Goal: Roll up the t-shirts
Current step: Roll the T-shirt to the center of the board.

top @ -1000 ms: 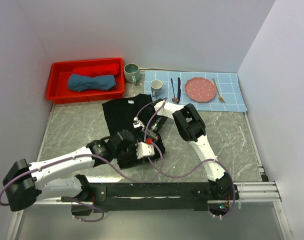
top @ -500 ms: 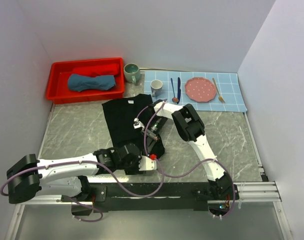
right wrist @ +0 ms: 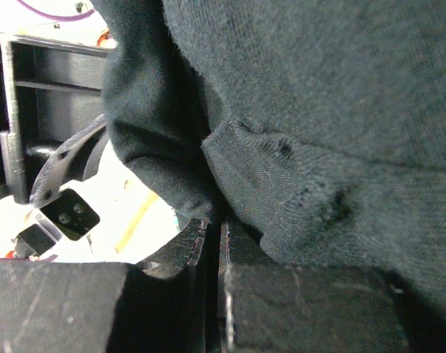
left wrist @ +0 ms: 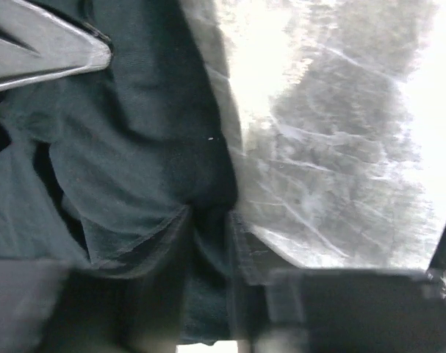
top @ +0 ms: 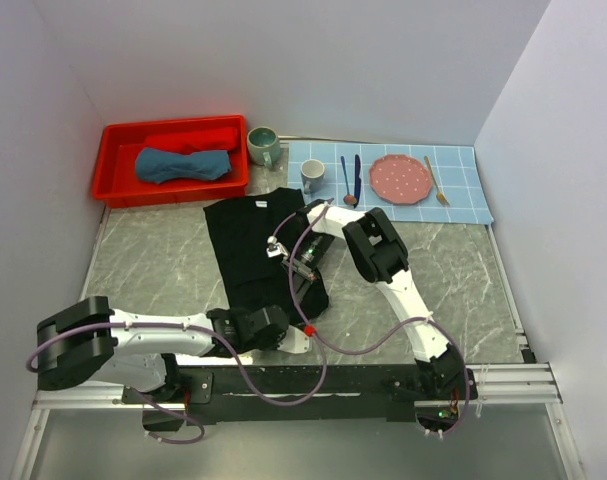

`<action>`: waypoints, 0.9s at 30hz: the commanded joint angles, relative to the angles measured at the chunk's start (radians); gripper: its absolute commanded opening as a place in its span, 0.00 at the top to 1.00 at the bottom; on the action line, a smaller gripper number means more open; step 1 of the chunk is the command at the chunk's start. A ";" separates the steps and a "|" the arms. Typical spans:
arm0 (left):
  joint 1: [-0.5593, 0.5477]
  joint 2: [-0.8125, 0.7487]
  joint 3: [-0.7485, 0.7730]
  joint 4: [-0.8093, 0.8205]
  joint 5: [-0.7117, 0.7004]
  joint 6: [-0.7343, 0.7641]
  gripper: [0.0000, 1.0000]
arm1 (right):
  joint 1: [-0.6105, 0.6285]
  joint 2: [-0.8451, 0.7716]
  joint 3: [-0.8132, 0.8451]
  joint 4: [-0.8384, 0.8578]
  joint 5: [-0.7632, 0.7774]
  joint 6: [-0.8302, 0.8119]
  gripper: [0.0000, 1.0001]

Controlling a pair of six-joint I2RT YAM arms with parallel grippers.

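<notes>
The black t-shirt (top: 258,245) lies spread on the marble table, its near end bunched. My left gripper (top: 289,328) sits low at the shirt's near right corner. In the left wrist view a fold of black cloth (left wrist: 171,184) runs between its blurred fingers (left wrist: 333,309), and the left gripper (left wrist: 208,309) is still closing on it. My right gripper (top: 301,264) rests on the shirt's right edge. In the right wrist view, my right gripper (right wrist: 214,220) pinches a fold of the black shirt (right wrist: 318,110). The teal-blue t-shirt (top: 183,165) lies in the red bin (top: 118,140).
A light-blue checked placemat (top: 463,195) at the back right holds a pink plate (top: 397,177), cutlery and a white mug (top: 312,176). A green mug (top: 263,146) stands beside the bin. Side walls close in on the left and right.
My left arm has come down onto the shirt's near end. The shirt's near end has bunched up. The right arm has barely moved.
</notes>
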 commanded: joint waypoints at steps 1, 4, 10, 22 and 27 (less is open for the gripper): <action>0.003 0.038 -0.005 -0.094 0.055 -0.014 0.80 | 0.015 0.056 0.002 0.022 0.106 -0.026 0.96; 0.000 0.038 0.061 -0.231 0.163 -0.004 0.92 | -0.005 0.020 -0.015 0.025 0.103 -0.049 0.92; 0.017 0.018 0.124 -0.362 0.293 -0.012 0.99 | -0.157 -0.280 -0.220 0.249 0.135 0.066 0.68; 0.162 0.010 0.143 -0.365 0.403 0.017 0.99 | -0.308 -1.173 -0.978 0.933 0.241 -0.246 0.00; 0.216 0.009 0.155 -0.388 0.460 0.045 0.99 | -0.102 -1.480 -1.274 1.106 0.316 -0.436 0.00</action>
